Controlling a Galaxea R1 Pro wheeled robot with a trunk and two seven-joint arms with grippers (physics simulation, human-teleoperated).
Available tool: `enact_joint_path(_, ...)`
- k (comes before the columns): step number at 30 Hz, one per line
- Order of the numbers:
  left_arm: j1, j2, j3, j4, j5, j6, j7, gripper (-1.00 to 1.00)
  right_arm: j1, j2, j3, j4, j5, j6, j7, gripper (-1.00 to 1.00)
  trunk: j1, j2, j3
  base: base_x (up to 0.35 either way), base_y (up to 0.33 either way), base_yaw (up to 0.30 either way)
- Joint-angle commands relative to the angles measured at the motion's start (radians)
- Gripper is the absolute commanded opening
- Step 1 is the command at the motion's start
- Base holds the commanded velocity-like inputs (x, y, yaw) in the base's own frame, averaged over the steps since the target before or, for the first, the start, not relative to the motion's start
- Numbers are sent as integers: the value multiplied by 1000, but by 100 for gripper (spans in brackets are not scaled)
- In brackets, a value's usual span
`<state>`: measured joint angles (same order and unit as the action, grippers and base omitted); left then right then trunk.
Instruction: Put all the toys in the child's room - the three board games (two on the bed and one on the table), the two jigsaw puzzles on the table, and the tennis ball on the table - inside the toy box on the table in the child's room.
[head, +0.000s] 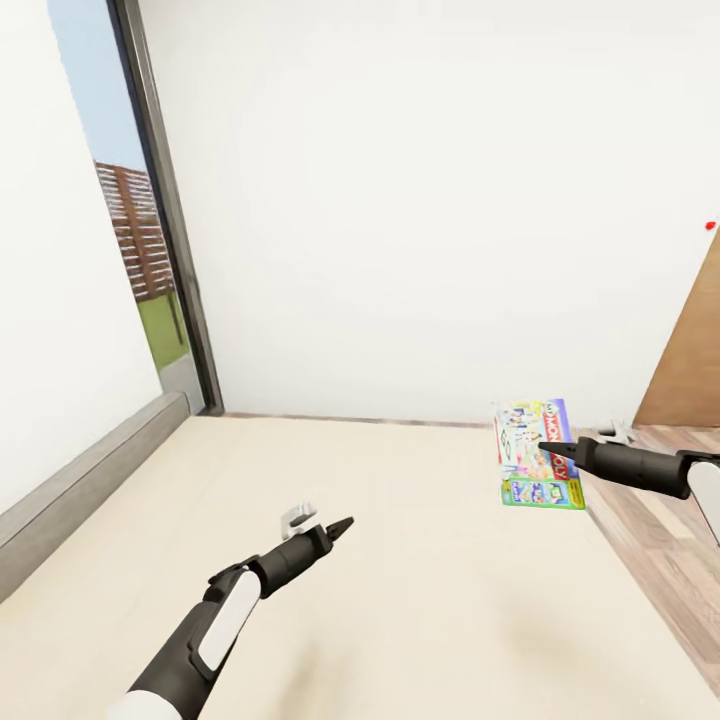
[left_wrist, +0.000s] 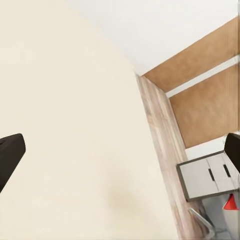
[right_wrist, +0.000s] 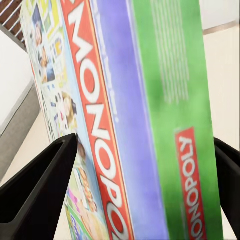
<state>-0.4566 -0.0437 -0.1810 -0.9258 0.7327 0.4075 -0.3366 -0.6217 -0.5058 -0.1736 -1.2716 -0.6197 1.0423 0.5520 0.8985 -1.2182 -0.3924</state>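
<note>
My right gripper (head: 549, 447) is shut on the edge of the "MONOPOLY" board game (head: 536, 456), a flat box with a green side and a red logo band. It hangs upright above the right edge of the bed (head: 400, 580), clear of the beige mattress. In the right wrist view the board game (right_wrist: 135, 100) stands between both dark fingers (right_wrist: 37, 190). My left gripper (head: 338, 527) hovers low over the middle of the mattress, open and with nothing in it. In the left wrist view the left gripper (left_wrist: 120, 155) has its fingertips far apart over the mattress.
A tall window (head: 135, 240) with a dark frame stands at the left, and a white wall (head: 420, 200) runs behind the bed. Wood floor (head: 660, 530) lies to the right, with a brown panel (head: 690, 360). White drawers (left_wrist: 207, 175) stand beyond the floor strip.
</note>
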Motion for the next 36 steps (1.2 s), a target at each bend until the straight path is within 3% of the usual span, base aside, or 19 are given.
enact_joint_path(1,-1,-1,7,-3,10,9,-1,100,-1,-1,-2,0,3,5,9,-100,0,-1,-1,0,0,-289)
enact_joint_path(7,-1,-3,15,-11,14,17,-2,100,-1,-5,-2,0,3,5,9,-100,0,-1,1,0,0,-289)
enact_joint_path(18,-1,0,17,-37,63,63,-2,100,-1,-15,-1,0,3,5,9,-100,0,-1,5,0,0,-289)
enact_joint_path(36,-1,4,16,-41,68,75,-4,100,-1,-19,-3,-2,2,5,9,-100,-69,125,68,0,0,-289)
